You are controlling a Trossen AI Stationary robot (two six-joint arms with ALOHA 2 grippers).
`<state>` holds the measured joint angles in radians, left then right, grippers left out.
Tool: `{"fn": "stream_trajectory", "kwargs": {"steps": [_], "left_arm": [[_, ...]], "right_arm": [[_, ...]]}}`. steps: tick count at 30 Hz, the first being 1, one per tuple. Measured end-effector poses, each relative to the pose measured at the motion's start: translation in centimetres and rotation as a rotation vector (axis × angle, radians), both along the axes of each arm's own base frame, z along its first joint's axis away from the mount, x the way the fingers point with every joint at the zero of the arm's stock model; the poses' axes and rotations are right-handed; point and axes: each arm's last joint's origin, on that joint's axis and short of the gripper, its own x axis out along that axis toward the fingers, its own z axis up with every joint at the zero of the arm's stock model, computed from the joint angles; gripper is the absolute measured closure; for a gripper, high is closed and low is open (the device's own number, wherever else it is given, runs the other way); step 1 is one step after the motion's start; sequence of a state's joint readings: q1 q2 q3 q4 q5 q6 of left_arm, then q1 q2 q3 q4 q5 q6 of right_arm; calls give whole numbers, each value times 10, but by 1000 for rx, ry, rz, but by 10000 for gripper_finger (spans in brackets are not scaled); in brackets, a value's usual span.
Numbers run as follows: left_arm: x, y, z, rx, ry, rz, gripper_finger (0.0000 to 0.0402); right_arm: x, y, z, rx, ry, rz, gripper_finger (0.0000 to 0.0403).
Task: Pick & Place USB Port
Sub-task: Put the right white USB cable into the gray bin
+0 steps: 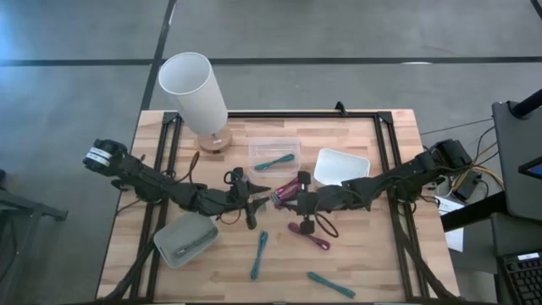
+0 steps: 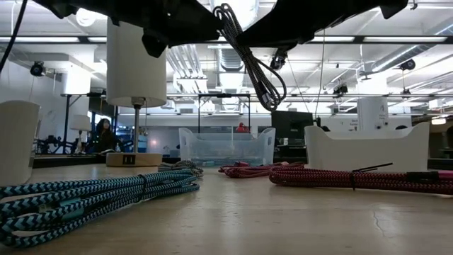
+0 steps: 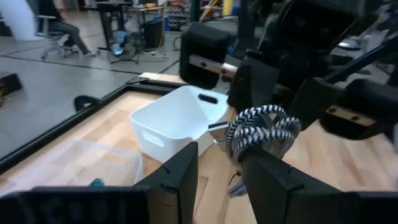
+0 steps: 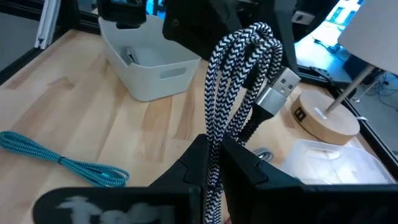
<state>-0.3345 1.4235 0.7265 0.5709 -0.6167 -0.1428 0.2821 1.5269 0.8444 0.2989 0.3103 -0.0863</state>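
A black-and-white braided USB cable (image 4: 239, 81), bundled in loops with a silver plug (image 4: 283, 84), is held above the table's middle. My right gripper (image 4: 214, 149) is shut on it, reaching in from the right (image 1: 281, 198). My left gripper (image 3: 221, 158) is open and faces it from the left (image 1: 257, 202). The bundle (image 3: 261, 130) sits just past one left finger; whether that finger touches it, I cannot tell. In the low view the cable (image 2: 251, 64) hangs clear of the tabletop. My right gripper pinches several strands of the black-and-white cable's bundle (image 4: 216, 134) between its two fingers. The looped end and the plug stick out beyond the fingertips. The bundle is lifted clear of the table.
A white bin (image 1: 341, 167) stands right of centre and a grey bin (image 1: 185, 239) at near left holds a cable. A clear container (image 1: 273, 152) holds a teal cable. Magenta cables (image 1: 309, 235) and teal cables (image 1: 259, 246) lie loose. A lamp (image 1: 199, 93) stands at the far left.
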Motion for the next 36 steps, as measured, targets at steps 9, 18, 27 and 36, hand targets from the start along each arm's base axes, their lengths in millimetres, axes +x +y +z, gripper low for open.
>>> {"fn": "stream_trajectory", "kwargs": {"steps": [9, 18, 27, 36], "left_arm": [[1, -1, 1, 1, -3, -48, 275], [2, 1, 2, 6, -3, -45, 350], [2, 1, 1, 4, -1, -43, 393], [3, 1, 2, 8, 38, -40, 397]], "right_arm": [[0, 0, 0, -5, 4, 0, 374], [0, -2, 0, 0, 3, -11, 370], [0, -6, -5, 46, 45, -46, 318], [-3, -7, -8, 69, 86, -62, 259]]}}
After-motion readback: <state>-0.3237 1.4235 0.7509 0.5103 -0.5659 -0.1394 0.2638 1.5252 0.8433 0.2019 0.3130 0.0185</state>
